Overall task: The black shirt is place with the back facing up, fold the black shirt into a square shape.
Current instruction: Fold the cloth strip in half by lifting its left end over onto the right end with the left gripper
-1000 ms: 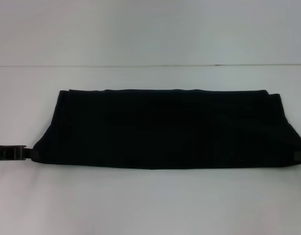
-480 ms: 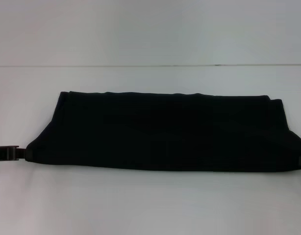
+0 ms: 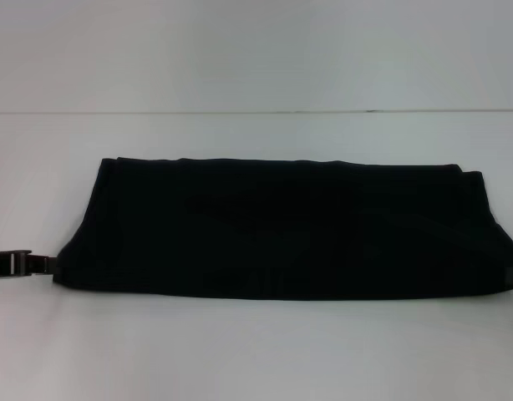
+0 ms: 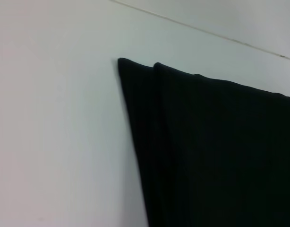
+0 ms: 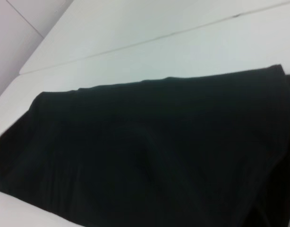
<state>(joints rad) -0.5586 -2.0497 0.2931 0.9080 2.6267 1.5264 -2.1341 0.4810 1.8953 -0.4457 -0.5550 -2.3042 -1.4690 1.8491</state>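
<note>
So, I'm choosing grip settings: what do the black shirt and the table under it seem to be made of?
The black shirt looks like soft, matte woven or knit fabric: it gives no shine, lies in stacked folded layers and sags at its edges. The exact fibre can't be told. The table looks like a hard, smooth white surface, perhaps laminate or painted board: flat, even, with a faint sheen.

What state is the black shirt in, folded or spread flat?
Folded: the black shirt lies as a long band on the table, and the left wrist view shows two stacked layer edges. Not square yet.
</note>
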